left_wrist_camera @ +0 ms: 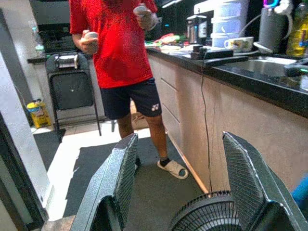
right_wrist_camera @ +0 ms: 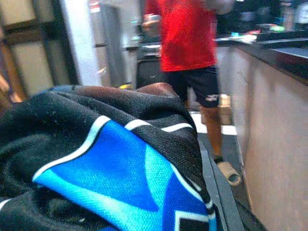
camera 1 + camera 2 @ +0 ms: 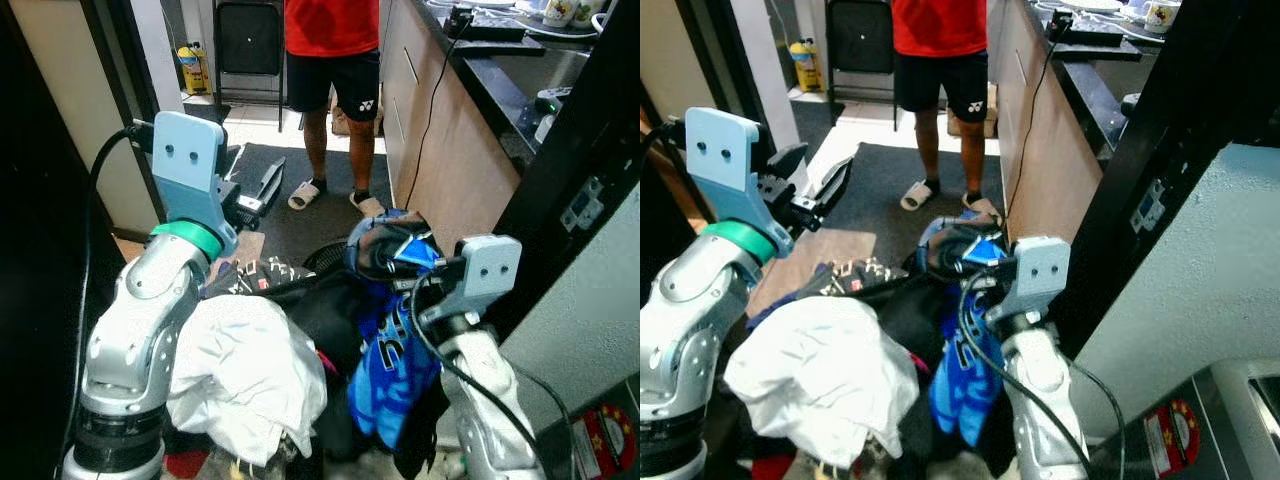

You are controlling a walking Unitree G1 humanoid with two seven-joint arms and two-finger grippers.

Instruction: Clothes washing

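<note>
A white garment lies on the clothes pile beside the left arm. The right hand is clamped on a blue-and-black jersey. The left hand is spread open and empty, above the dark mat. A person stands by the counter.

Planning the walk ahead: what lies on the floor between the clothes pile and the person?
In the left eye view, a dark mat covers that stretch between the clothes pile and the person, with a black fan near the pile.

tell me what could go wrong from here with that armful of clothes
1. The blue and black shirt hangs low off the right gripper and could drag or slip.
2. The white cloth lies loose on top of the clothes pile and may fall.
3. A person stands close ahead on the dark mat.
</note>
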